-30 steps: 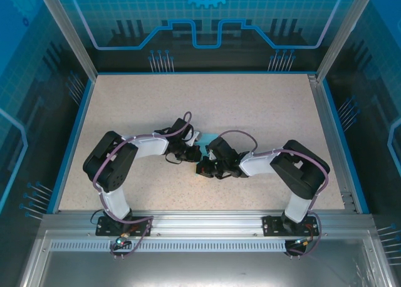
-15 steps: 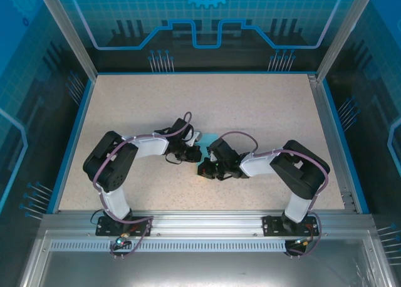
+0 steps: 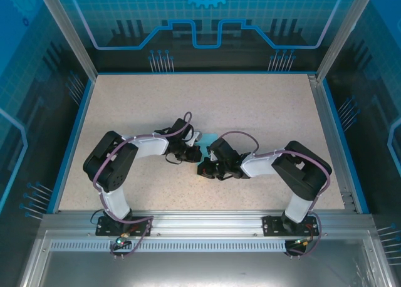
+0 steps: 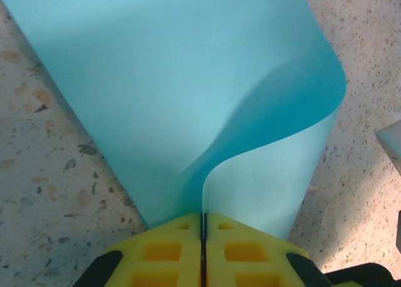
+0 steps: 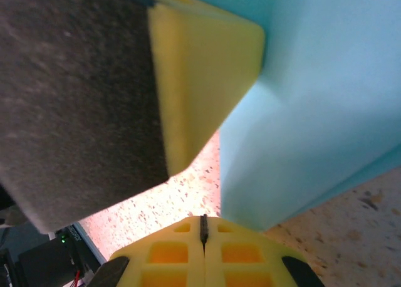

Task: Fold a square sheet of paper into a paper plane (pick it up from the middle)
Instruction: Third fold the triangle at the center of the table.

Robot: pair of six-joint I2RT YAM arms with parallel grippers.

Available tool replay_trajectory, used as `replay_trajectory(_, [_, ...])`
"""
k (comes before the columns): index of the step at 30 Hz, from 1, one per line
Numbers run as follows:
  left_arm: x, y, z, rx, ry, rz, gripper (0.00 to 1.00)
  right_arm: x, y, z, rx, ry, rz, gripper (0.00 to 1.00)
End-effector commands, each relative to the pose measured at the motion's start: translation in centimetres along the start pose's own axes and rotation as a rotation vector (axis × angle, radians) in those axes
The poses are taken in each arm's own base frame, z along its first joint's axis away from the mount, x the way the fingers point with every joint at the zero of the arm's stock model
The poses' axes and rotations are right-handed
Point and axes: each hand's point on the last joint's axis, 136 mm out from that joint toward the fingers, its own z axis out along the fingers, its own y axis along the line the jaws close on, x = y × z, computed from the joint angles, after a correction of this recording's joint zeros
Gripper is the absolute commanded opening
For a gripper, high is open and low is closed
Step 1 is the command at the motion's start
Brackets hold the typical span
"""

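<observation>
I am early in the folding. The thin square sheet of light-blue paper lies near the middle of the speckled beige tabletop, between my two wrists, and it is not yet a plane. I see no sharp crease, only a soft curl where one side lifts and rolls over. My left pincer has its yellow fingers pressed together on the near edge of the sheet, and the paper runs straight into the seam between them, so that one is pinching the sheet. My right pincer is also pressed together. The paper sits just beside its tips, up against the right finger, but I cannot tell whether any of it is caught in the seam. Close above it in that view hangs a yellow pad on a dark grey backing, which I take to be a finger of my left pincer — the two are working very near each other. As I judge it, the next move is to carry the lifted side over until edge meets edge, then press the curl flat into a crease. That calls for a steady hold on the left and a gentle right, since paper this thin will buckle or slip. Against a second ago almost nothing differs — my right wrist has edged a touch inward, while the left arm and the sheet sit as they did.
</observation>
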Motion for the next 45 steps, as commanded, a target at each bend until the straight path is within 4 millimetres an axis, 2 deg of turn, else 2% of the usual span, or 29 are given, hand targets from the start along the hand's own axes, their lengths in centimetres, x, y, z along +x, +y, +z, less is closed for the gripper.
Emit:
replay_trajectory(1, [1.8,0.9,0.6,-0.007,0.065,-0.011,0.09,0.2,0.9,0.1,-0.042,0.01,-0.015,0.0])
replay_trajectory(11, [1.8,1.0,0.6,-0.008,0.066,-0.01,0.09,1.5,-2.6,1.9,0.041,0.049,0.043,0.0])
replay_trajectory(14, [1.8,1.0,0.6,-0.012,0.066,-0.008,0.09,1.1,-1.8,1.2,0.027,0.036,0.035,0.0])
replay_trajectory(19, [1.8,1.0,0.6,-0.011,0.067,-0.009,0.09,-1.0,0.5,-1.1,-0.024,-0.026,-0.011,0.0])
replay_trajectory(21, [1.8,1.0,0.6,-0.011,0.066,-0.007,0.09,-1.7,0.8,-1.4,-0.036,-0.039,-0.014,0.0])
replay_trajectory(31, [1.8,1.0,0.7,-0.009,0.069,-0.006,0.09,-2.8,-0.2,-0.2,-0.04,-0.038,0.013,0.0])
replay_trajectory(41, [1.7,1.0,0.7,-0.008,0.07,-0.003,0.09,-2.0,-3.4,0.3,0.032,-0.022,0.048,0.0])
replay_trajectory(45, [1.9,1.0,0.8,-0.008,0.075,-0.005,0.09,-2.2,-3.0,0.1,0.021,-0.025,0.044,0.0])
